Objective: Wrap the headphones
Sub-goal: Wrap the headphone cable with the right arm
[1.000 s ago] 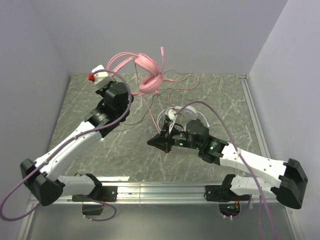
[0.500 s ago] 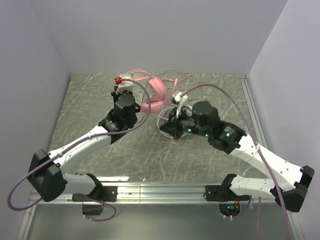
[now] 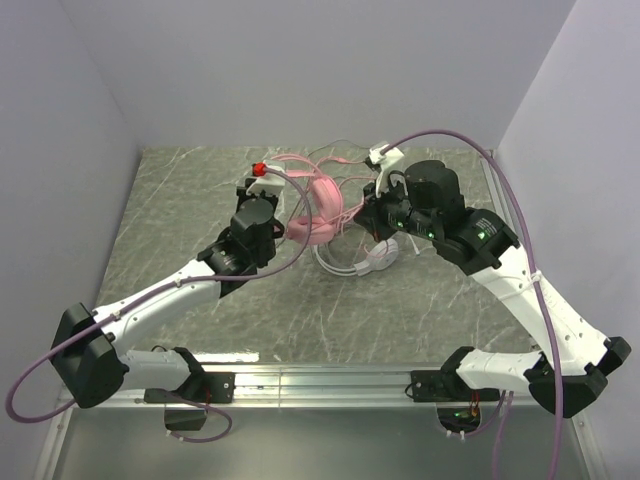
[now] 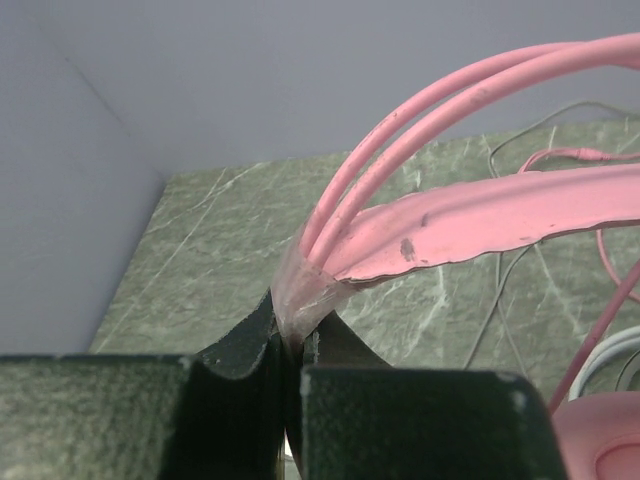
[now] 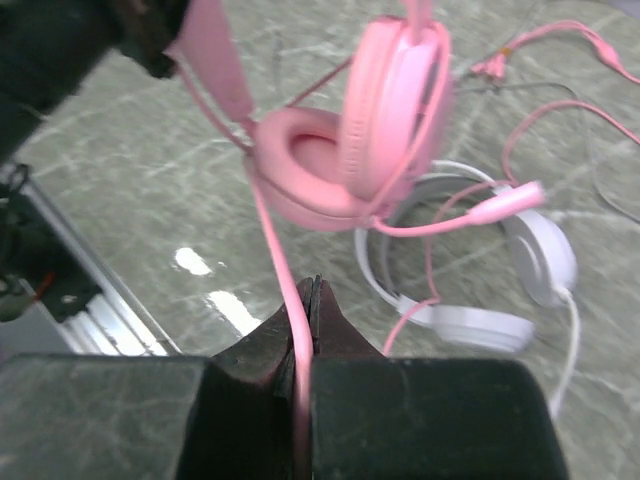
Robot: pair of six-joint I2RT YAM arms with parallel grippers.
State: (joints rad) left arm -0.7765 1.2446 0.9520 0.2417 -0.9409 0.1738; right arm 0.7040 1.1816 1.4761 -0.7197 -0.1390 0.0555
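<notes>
1. Nearest the arm bases: white over-ear headset point(image 3: 370, 262) with a thin pale cable, flat on the grey-green marbled tabletop point(image 3: 170, 220), gripped by neither arm. Taken here as the landmark.
2. Just beyond the white headset and above it: all-pink over-ear headset point(image 3: 320, 205), lifted off the tabletop. Cups pressed together and hanging low, headband rising away to the white headset's left.
3. Left of the white headset and a little farther off: left gripper point(image 4: 295, 340), fingers pressed together on the clear end piece where the pink band's twin rods and flat strap meet. Long axis of the band running from those fingers rightward, back over the white headset.
4. Just behind the white headset, toward its right: right gripper point(image 5: 310, 300), fingers closed on the thin pink cable point(image 5: 275, 240). From the pinch, cable leading ahead and slightly left to the pink cups, which hang directly in front, above and to the left of the white headset.
5. Judged: right arm nearer the free cable, so the winding arm; left arm the holder. Coming move likely a carry of the cable around the pink headset, across the band's axis.
6. Farthest beyond the white headset: loose far run of pink cable point(image 5: 598, 40) on the tabletop. Possible snag on the pale cable nearby.
</notes>
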